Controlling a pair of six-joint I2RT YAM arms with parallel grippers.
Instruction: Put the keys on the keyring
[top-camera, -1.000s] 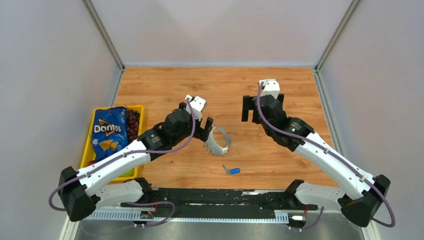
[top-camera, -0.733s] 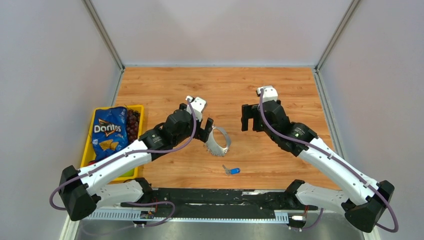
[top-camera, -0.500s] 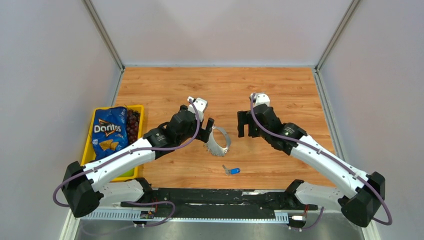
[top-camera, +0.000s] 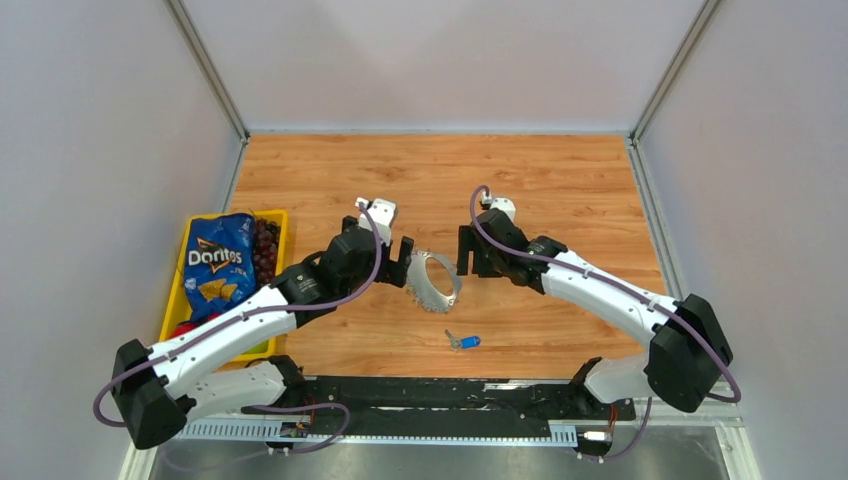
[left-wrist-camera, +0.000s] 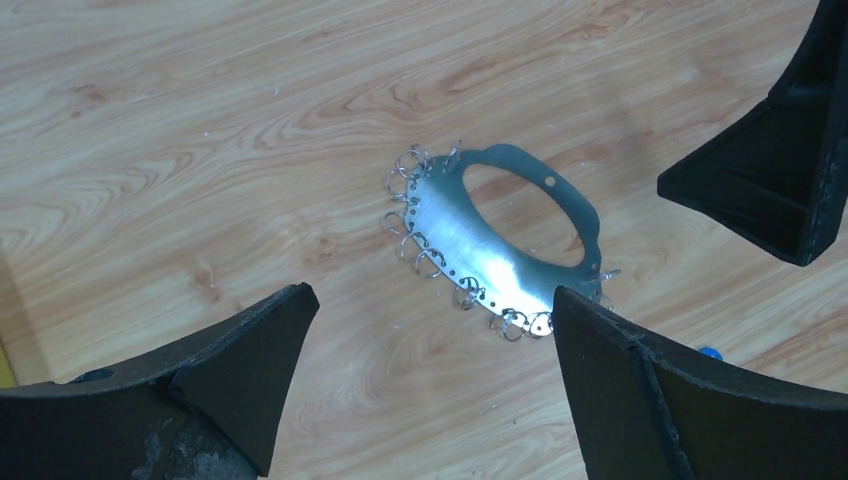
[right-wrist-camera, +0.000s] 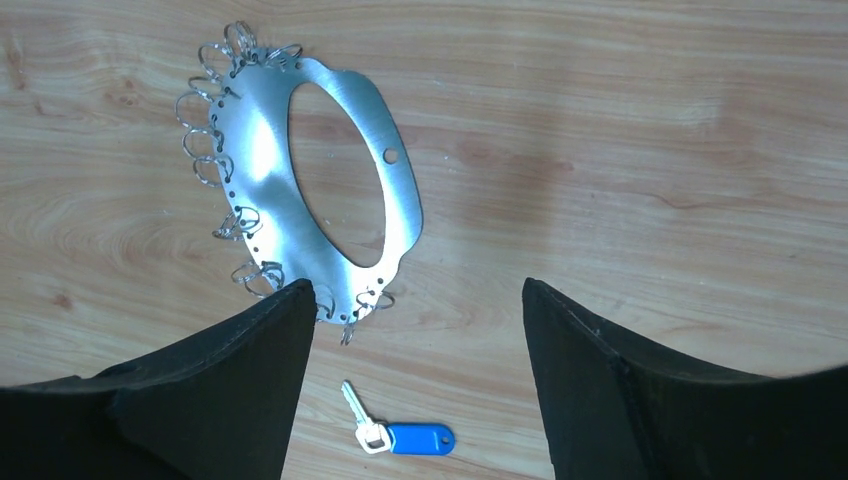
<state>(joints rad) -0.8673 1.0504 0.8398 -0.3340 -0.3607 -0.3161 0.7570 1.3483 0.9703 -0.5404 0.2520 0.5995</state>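
- Silver metal keyring (top-camera: 434, 283) is seen lying on the wooden table (top-camera: 560, 180), between the two grippers. Small wire loops fringe one side of its rim.
- One key (top-camera: 463, 341) with a blue plastic head lies on the table, near the keyring on the side towards the arm bases. It is apart from the keyring and not threaded onto anything.
- The left gripper (top-camera: 398, 262) is held just left of the keyring, its jaws spread wide with nothing gripped.
- The right gripper (top-camera: 466, 255) is held just right of the keyring, its jaws also apart and empty.
- No part of the task is judged done: the key has not yet been picked up, the keyring steadied, or the key threaded on.
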